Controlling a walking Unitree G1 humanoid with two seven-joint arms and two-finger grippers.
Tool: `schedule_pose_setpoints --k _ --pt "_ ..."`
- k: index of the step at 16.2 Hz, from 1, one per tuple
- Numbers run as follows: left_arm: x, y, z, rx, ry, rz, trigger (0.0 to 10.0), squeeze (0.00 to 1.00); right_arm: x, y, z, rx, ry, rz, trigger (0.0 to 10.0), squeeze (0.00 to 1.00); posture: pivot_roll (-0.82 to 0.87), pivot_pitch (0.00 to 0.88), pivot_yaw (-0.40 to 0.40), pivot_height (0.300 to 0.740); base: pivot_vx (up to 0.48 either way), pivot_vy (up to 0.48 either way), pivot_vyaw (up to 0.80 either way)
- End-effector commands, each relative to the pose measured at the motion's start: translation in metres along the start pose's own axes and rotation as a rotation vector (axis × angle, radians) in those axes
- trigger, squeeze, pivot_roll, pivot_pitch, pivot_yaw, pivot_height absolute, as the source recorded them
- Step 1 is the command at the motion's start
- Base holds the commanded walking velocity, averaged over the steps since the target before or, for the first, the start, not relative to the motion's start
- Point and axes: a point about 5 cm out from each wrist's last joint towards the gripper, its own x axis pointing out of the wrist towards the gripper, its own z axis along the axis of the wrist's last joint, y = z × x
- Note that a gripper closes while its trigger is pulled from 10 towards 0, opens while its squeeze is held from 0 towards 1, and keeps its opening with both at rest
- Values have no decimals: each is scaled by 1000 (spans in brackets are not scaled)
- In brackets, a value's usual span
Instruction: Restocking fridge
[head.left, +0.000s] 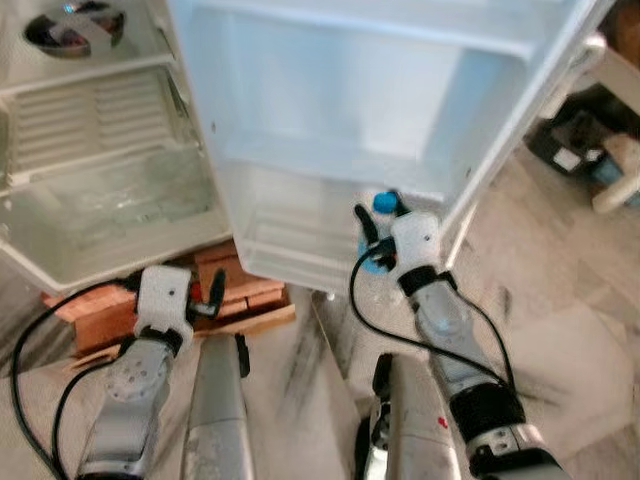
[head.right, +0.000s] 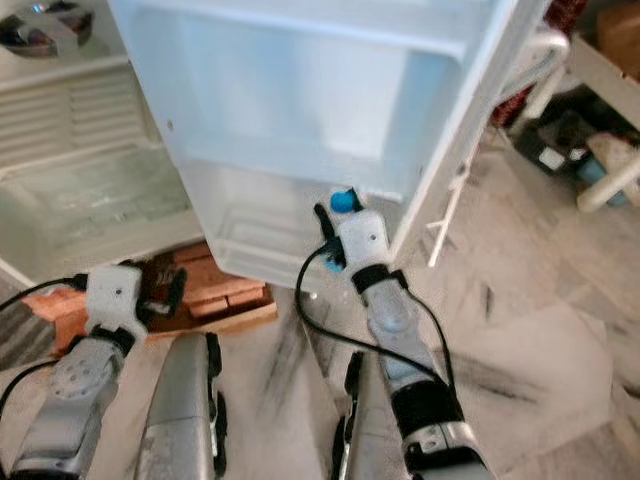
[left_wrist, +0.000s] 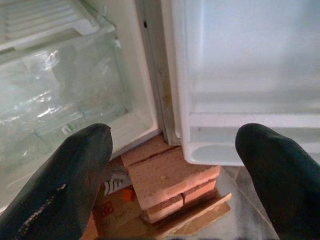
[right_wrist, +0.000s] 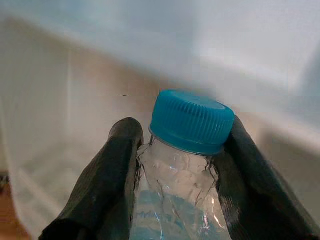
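- My right gripper (right_wrist: 175, 165) is grasping a clear water bottle (right_wrist: 177, 200) just under its blue cap (right_wrist: 192, 120), one black finger (right_wrist: 107, 175) pressing on each side of the neck.
- I am holding the bottle upright at the lower edge of the open fridge door (head.left: 350, 110), just in front of its bottom shelf (head.left: 290, 240).
- My left gripper (left_wrist: 175, 165) is hanging released, fingers spread wide, near the stack of bricks (left_wrist: 170, 180) under the fridge's bottom corner.
- The clear crisper drawer (head.left: 100, 210) is sitting inside the fridge body.
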Motion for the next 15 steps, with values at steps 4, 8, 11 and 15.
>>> schedule_pose_setpoints --k 4,8,11,15 --pt "-8 3 -5 8 23 30 10000 0 12 12 8 -26 -35 68 10000 0 138 220 -53 543 0 0 0" --pt "-15 -8 4 57 5 -23 10000 0 32 28 23 -277 -152 200 10000 0 143 292 -63 543 0 0 0" --pt "-27 -12 1 9 44 -19 10000 0 45 23 24 -487 -168 230 10000 0 162 327 -68 543 0 0 0" --pt "-46 -9 3 19 61 4 10000 0 53 20 24 -836 -234 310 10000 0 217 377 -75 543 0 0 0"
